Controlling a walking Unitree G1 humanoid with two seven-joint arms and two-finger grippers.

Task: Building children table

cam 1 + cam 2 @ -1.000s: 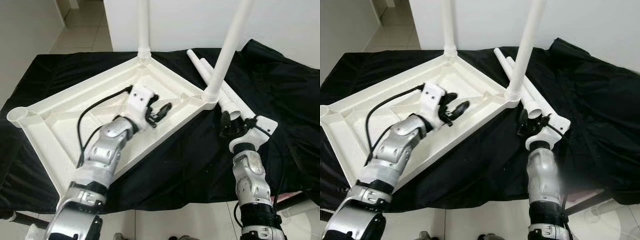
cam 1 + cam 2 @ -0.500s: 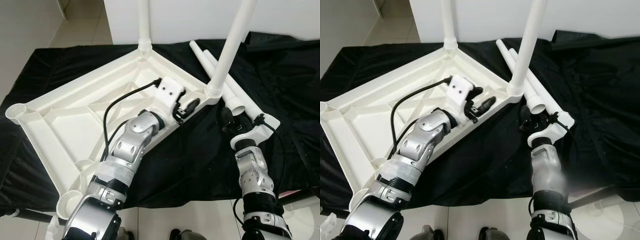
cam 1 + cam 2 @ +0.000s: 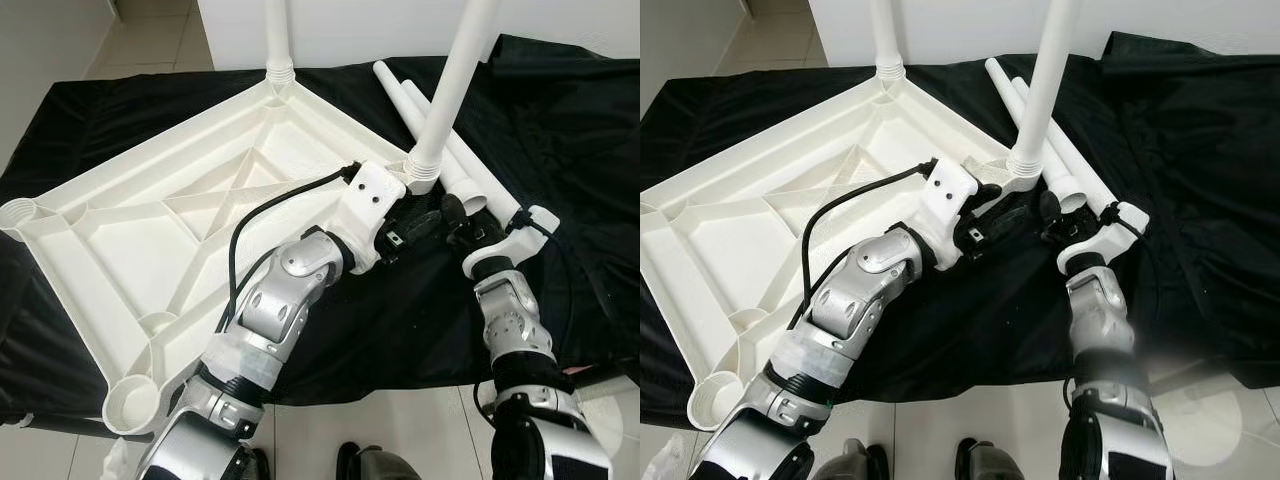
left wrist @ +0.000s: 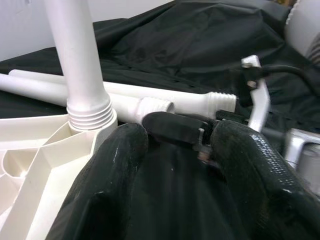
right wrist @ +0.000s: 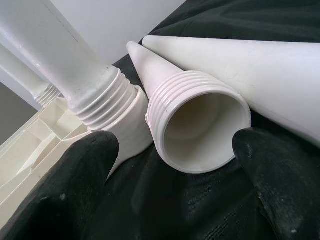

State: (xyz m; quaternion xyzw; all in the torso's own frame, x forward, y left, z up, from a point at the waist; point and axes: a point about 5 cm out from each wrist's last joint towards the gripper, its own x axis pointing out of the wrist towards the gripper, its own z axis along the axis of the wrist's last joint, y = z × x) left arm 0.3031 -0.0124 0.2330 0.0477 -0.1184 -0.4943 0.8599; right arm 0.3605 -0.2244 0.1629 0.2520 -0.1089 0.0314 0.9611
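Upturned white tabletop on black cloth, two legs screwed in — right gripper spread wide at a loose leg's threaded mouth, left gripper parted beside that corner.

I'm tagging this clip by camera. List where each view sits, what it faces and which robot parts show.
Left eye: on the head, looking down at the upturned tabletop on black cloth; both arms show.
Right eye: same scene, shifted slightly.
Left wrist: along the left hand, open, toward a screwed-in leg; right hand shows.
Right wrist: along the right hand, open, into a loose leg.
Both wrists share the screwed-in leg.
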